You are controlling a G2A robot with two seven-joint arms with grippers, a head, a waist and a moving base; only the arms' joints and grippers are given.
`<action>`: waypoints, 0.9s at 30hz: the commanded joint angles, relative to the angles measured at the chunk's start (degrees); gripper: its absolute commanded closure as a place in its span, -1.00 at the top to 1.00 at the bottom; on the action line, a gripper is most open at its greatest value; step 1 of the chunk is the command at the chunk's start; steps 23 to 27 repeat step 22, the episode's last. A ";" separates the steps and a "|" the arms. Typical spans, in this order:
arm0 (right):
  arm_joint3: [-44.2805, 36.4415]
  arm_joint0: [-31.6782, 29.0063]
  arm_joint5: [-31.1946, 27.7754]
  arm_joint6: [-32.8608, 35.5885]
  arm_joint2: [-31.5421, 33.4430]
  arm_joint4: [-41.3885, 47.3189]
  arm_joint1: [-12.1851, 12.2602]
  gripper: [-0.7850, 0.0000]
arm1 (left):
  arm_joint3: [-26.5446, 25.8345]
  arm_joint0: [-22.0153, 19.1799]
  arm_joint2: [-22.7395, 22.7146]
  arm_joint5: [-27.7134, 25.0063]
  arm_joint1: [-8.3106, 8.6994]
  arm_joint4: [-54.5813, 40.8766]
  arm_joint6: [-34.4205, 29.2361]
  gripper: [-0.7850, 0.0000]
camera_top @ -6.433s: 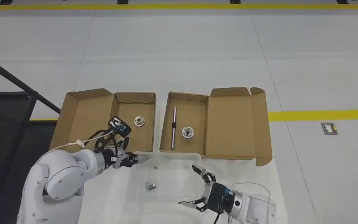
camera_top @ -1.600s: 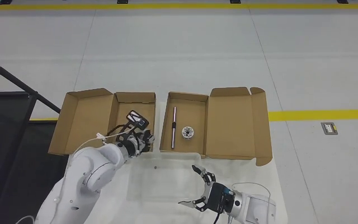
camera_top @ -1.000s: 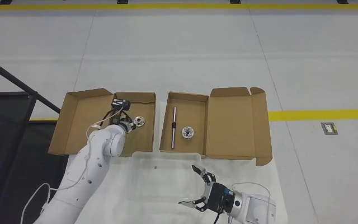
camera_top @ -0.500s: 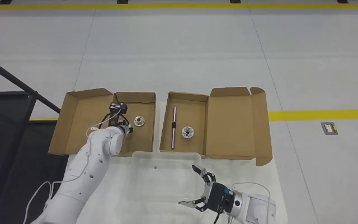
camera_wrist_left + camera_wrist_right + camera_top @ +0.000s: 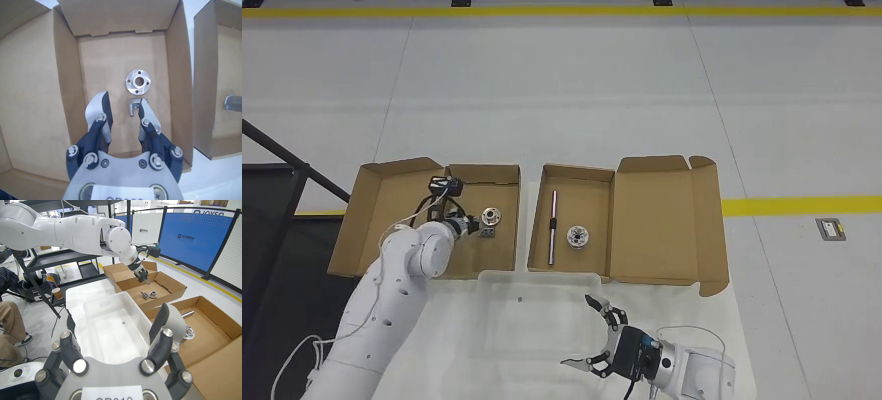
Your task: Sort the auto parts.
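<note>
White tabletop runs under everything, with two open cardboard boxes side by side at its far edge and a shallow white bin in front of them on the near side.

Over the left box hangs the left gripper, its two fingers spread apart with nothing between them. From across the table you can see it is lifted clear of the box floor, pointing down. Below it lie two metal parts. One is a round flange with a centre bore and small holes around it. The other is a small bracket piece, just beside the flange on its near side. In the left wrist view one fingertip overlaps the edge of the bracket piece.

To the right, the right box holds a long thin rod lying near-to-far. Just right of the rod sits a round hub part.

At the near edge of the table the right gripper hovers above the bin with its fingers opened wide, holding nothing. A small dark speck marks the bin's floor.
</note>
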 commanded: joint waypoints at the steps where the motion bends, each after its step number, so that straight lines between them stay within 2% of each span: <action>1: 0.00 0.00 0.00 0.00 0.00 0.00 0.00 1.00 | -3.50 1.84 -2.32 -0.82 0.55 -1.22 -0.67 -0.07; 5: 0.00 0.00 0.00 0.00 0.00 0.00 0.00 1.00 | -10.58 6.09 -7.57 -3.28 1.54 -6.38 -1.89 -0.10; 11: 0.00 0.00 0.00 0.00 0.00 0.00 0.00 1.00 | -18.74 12.78 -15.78 -10.96 2.49 -23.28 -4.39 -0.12; 14: 0.00 0.00 0.00 0.00 0.00 0.00 0.00 1.00 | -20.98 15.98 -18.87 -15.94 2.82 -31.91 -5.34 -0.06; 17: 0.00 0.00 0.00 0.00 0.00 0.00 0.00 1.00 | -20.68 17.95 -21.52 -21.03 2.99 -43.72 -7.70 0.07; 18: 0.00 0.00 0.00 0.00 0.00 0.00 0.00 1.00 | -20.02 18.25 -22.77 -21.81 3.08 -45.09 -6.24 0.10; 19: 0.00 0.00 0.00 0.00 0.00 0.00 0.00 1.00 | -20.22 18.88 -23.00 -21.79 3.11 -43.53 -3.93 0.04; 20: 0.00 0.00 0.00 0.00 0.00 0.00 0.00 1.00 | -20.77 19.64 -22.15 -22.39 2.97 -44.64 -3.41 0.22; 21: 0.00 0.00 0.00 0.00 0.00 0.00 0.00 1.00 | -20.93 19.99 -21.72 -22.82 2.85 -46.73 -3.05 1.00; 27: 0.00 0.00 0.00 0.00 0.00 0.00 0.00 1.00 | -20.97 20.05 -21.57 -23.02 2.82 -47.27 -3.10 1.00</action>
